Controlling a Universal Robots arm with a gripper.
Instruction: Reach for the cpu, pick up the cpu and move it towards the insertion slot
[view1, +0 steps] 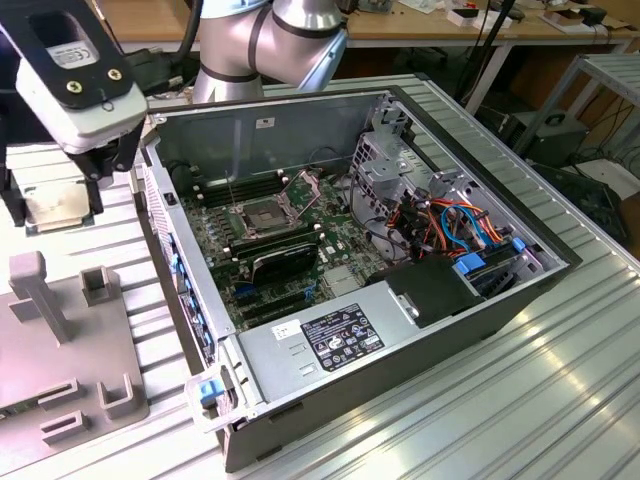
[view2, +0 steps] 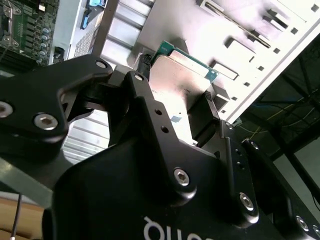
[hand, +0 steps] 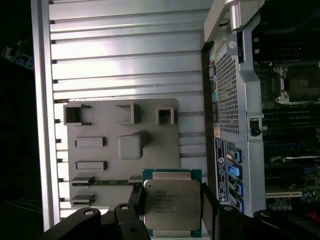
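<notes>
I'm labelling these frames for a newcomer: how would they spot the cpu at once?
Find the open computer case; beside it, on the exterior view's left, the gripper hangs above a grey fixture plate. Between its fingers sits the cpu, a flat silver square on a green-edged board, unlike the plate's plain grey blocks.

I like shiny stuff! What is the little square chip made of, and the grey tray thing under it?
The cpu, held between the gripper fingers, looks like dull brushed metal on a green board edge, probably metal over circuit board. The grey fixture tray looks like matte plastic: flat grey, no shine, moulded pockets.
</notes>
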